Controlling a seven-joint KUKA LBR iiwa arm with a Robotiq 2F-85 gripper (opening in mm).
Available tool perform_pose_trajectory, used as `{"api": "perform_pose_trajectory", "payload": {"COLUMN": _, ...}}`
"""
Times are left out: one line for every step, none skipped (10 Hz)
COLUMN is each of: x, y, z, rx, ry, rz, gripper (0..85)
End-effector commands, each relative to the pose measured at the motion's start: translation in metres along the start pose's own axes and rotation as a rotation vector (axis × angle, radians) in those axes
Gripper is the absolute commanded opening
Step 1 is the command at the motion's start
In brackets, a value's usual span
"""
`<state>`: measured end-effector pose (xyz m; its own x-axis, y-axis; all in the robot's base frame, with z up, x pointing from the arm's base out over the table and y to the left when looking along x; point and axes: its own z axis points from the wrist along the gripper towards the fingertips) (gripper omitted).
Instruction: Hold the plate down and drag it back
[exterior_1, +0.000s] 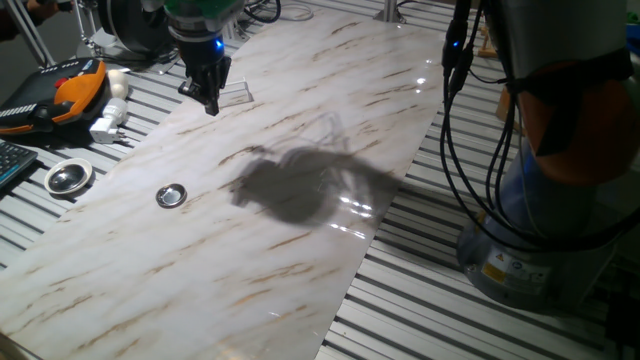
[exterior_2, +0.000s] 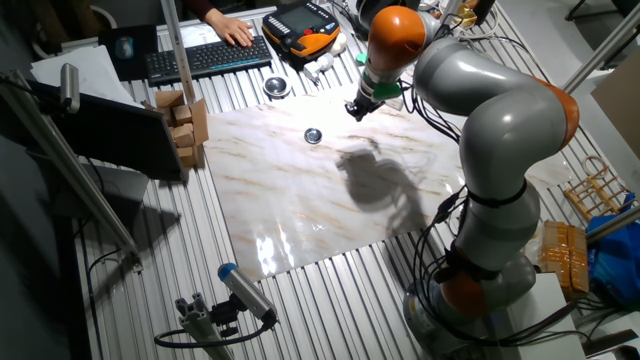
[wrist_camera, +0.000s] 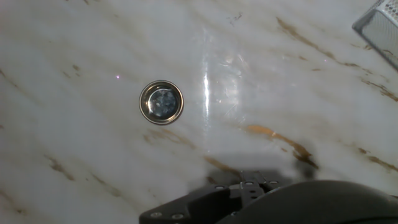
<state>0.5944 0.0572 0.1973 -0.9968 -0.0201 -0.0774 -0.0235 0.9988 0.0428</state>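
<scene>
Plate (exterior_1: 172, 195) sat on the marbled desk (exterior_1: 300, 120), well apart from the raised hand (exterior_1: 207, 98), whose fingers appeared closed on nothing. A clean drag would likely call for centring the fingertips on the dark middle before pressing down.

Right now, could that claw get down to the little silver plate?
Probably yes. The claw hangs above the marble board, apart from the plate, and only bare marble lies between them; nothing covers the plate.
</scene>
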Motion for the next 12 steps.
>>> {"api": "perform_pose_trajectory", "payload": {"x": 0.0, "y": 0.0001, "z": 0.0002, "rx": 0.0, "ry": 0.003, "rz": -0.005, "gripper": 0.0}}
{"api": "perform_pose_trajectory", "payload": {"x": -0.0001, "y": 0.0002, "z": 0.0004, "rx": 0.0, "ry": 0.004, "rz": -0.006, "gripper": 0.0}}
{"api": "perform_pose_trajectory", "payload": {"x": -0.0003, "y": 0.0003, "z": 0.001, "rx": -0.002, "ry": 0.006, "rz": -0.006, "gripper": 0.0}}
{"api": "perform_pose_trajectory", "payload": {"x": -0.0005, "y": 0.0005, "z": 0.0018, "rx": -0.002, "ry": 0.004, "rz": -0.005, "gripper": 0.0}}
{"api": "perform_pose_trajectory", "payload": {"x": -0.0005, "y": 0.0004, "z": 0.0021, "rx": -0.002, "ry": -0.001, "rz": -0.002, "gripper": 0.0}}
{"api": "perform_pose_trajectory", "payload": {"x": -0.0005, "y": 0.0003, "z": 0.002, "rx": -0.002, "ry": -0.001, "rz": 0.0, "gripper": 0.0}}
{"api": "perform_pose_trajectory", "payload": {"x": -0.0005, "y": 0.0004, "z": 0.0021, "rx": -0.002, "ry": -0.001, "rz": 0.0, "gripper": 0.0}}
{"api": "perform_pose_trajectory", "payload": {"x": -0.0005, "y": 0.0005, "z": 0.0023, "rx": -0.002, "ry": -0.001, "rz": 0.0, "gripper": 0.0}}
{"api": "perform_pose_trajectory", "payload": {"x": -0.0006, "y": 0.0007, "z": 0.0024, "rx": -0.002, "ry": -0.001, "rz": 0.0, "gripper": 0.0}}
{"api": "perform_pose_trajectory", "payload": {"x": -0.0005, "y": 0.001, "z": 0.0025, "rx": -0.002, "ry": -0.001, "rz": 0.0, "gripper": 0.0}}
{"api": "perform_pose_trajectory", "payload": {"x": -0.0005, "y": 0.0012, "z": 0.0025, "rx": -0.002, "ry": -0.002, "rz": 0.0, "gripper": 0.0}}
{"api": "perform_pose_trajectory", "payload": {"x": -0.0006, "y": 0.0011, "z": 0.0028, "rx": -0.002, "ry": -0.004, "rz": 0.0, "gripper": 0.0}}
